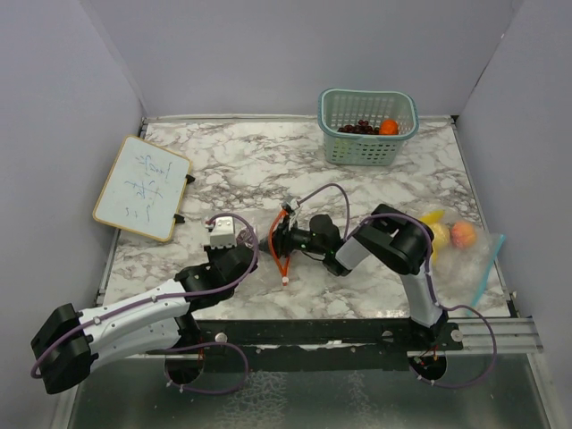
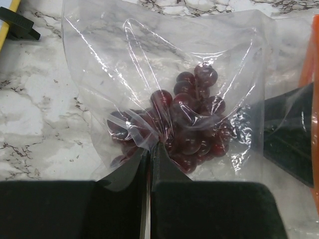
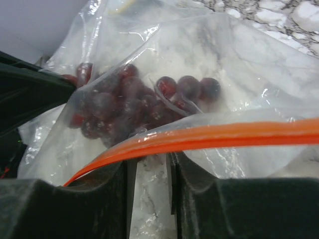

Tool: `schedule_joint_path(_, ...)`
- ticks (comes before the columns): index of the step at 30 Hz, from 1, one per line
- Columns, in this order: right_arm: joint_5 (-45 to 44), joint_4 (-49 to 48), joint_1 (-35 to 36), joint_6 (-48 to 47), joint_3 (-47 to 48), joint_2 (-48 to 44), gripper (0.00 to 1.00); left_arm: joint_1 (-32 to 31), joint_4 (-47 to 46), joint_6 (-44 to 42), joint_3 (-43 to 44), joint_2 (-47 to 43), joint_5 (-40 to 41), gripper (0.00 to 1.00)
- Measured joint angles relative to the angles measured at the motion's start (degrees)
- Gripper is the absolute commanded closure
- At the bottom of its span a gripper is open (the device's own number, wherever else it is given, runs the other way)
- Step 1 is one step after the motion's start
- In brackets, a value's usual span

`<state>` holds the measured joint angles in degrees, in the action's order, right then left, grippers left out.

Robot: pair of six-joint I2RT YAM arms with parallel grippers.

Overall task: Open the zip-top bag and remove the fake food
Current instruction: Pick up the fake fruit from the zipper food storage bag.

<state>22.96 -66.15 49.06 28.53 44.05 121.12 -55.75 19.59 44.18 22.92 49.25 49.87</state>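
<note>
A clear zip-top bag [image 2: 124,50] with an orange zip strip [image 3: 224,134] lies on the marble between my two grippers. A purple grape bunch [image 2: 184,124] is inside it, also seen in the right wrist view [image 3: 129,107]. My left gripper [image 2: 151,147] is shut on the bag's bottom edge. My right gripper [image 3: 152,159] is at the bag's mouth, jaws a little apart with marble showing between them, and the zip strip arches over its fingertips. In the top view the left gripper [image 1: 243,241] and right gripper [image 1: 286,239] face each other across the bag [image 1: 264,239].
A teal mesh basket [image 1: 357,94] at the back holds grapes [image 1: 357,128] and an orange [image 1: 389,127]. A second bag [image 1: 474,264] at the right edge holds a peach [image 1: 462,234] and yellow fruit [image 1: 435,223]. A whiteboard [image 1: 141,188] lies at the left.
</note>
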Motion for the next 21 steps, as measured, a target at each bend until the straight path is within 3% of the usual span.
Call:
schedule_joint_path(8, 4.9, -3.8, 0.0, 1.2, -1.3, -1.0, 0.29, 0.7, -1.3, -0.2, -0.7, 0.4, -1.0, 1.00)
schedule_joint_path(13, 7.1, -3.7, 0.0, 1.2, 1.3, -0.4, 0.12, 0.9, -1.6, -0.4, -0.7, 0.5, -1.5, 1.00)
schedule_joint_path(16, 7.6, -3.0, 0.0, 1.1, 4.1, 0.9, 0.09, 0.9, -1.8, -0.4, -0.8, 0.4, -1.9, 1.00)
schedule_joint_path(21, 7.3, 2.3, 0.0, -1.0, 7.2, 2.1, 0.16, 1.0, -2.2, -0.4, -1.0, 0.4, -2.3, 1.00)
